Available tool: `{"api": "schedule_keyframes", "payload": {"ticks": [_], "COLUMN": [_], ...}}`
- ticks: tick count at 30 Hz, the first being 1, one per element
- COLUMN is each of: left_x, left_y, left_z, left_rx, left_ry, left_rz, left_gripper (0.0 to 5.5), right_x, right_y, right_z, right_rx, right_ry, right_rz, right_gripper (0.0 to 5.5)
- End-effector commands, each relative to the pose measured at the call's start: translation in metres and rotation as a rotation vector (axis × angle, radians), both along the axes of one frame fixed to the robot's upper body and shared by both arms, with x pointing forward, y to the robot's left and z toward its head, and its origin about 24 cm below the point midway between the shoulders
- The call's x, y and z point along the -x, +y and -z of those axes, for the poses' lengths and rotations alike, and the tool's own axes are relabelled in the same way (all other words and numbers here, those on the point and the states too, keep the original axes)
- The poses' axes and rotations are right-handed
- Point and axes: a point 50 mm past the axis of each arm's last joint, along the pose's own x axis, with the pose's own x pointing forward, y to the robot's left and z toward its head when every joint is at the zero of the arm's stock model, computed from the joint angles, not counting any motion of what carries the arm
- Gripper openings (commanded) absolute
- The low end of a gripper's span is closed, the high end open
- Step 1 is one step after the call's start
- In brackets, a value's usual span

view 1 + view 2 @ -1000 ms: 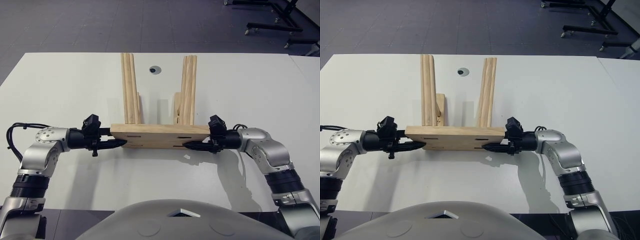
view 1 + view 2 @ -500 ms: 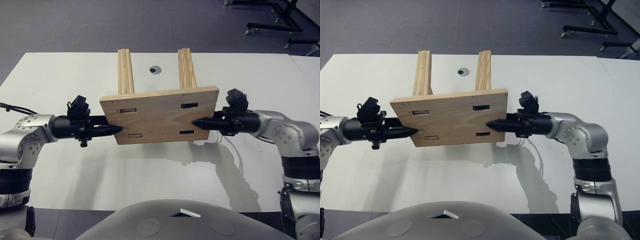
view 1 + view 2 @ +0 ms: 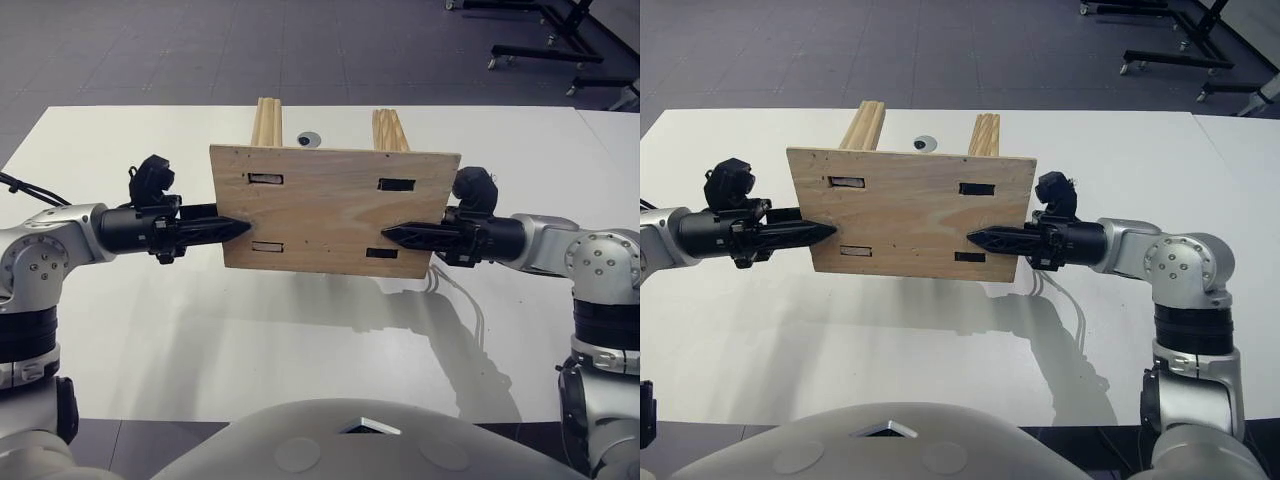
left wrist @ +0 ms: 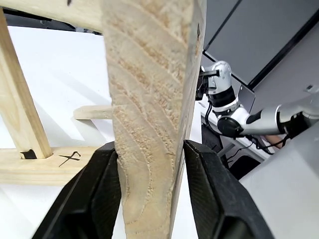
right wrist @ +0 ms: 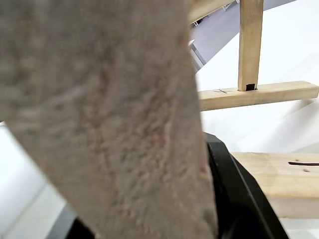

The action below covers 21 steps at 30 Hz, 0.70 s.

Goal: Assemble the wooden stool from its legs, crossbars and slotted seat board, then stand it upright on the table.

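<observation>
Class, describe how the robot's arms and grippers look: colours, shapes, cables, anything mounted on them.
Both arms have rounded silver-grey joint housings, left arm and right arm, with black ribbed bands. The left gripper and right gripper are black and taper to points. A small black box sits on each wrist. A black cable loops from the left arm.

Seat board (image 3: 330, 205) is held mid-table, face tilted toward the near side, and blocks the centre. Left gripper (image 3: 243, 226) clamps its left edge and right gripper (image 3: 390, 233) its right edge, so both side approaches are taken. Legs (image 3: 266, 120) stick out behind it, flanking the round port (image 3: 308, 140). Bare table (image 3: 300, 340) near, left and right is passable.
</observation>
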Motion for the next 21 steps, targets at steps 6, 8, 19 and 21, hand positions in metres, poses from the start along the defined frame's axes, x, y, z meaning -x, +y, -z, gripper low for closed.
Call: {"api": "schedule_keyframes", "payload": {"ticks": [6, 8, 19, 21], "left_x": [-0.007, -0.009, -0.040, -0.047], "left_y": [-0.016, -0.015, -0.016, -0.016], "left_z": [-0.005, -0.006, -0.019, -0.019], "left_rx": [0.002, 0.008, 0.060, 0.067], "left_ry": [0.040, 0.058, 0.188, 0.234], "left_rz": [0.015, 0.001, -0.162, -0.197], "left_gripper": [1.81, 1.81, 1.81, 1.81], "right_x": [-0.011, -0.014, -0.033, -0.038], "right_y": [0.018, 0.021, 0.031, 0.034], "right_z": [-0.020, -0.023, -0.044, -0.048], "right_rx": [-0.084, -0.094, -0.140, -0.149], "right_ry": [0.056, 0.063, 0.095, 0.113], "right_rz": [-0.035, -0.034, 0.007, 0.026], "right_gripper": [1.60, 1.60, 1.60, 1.60]}}
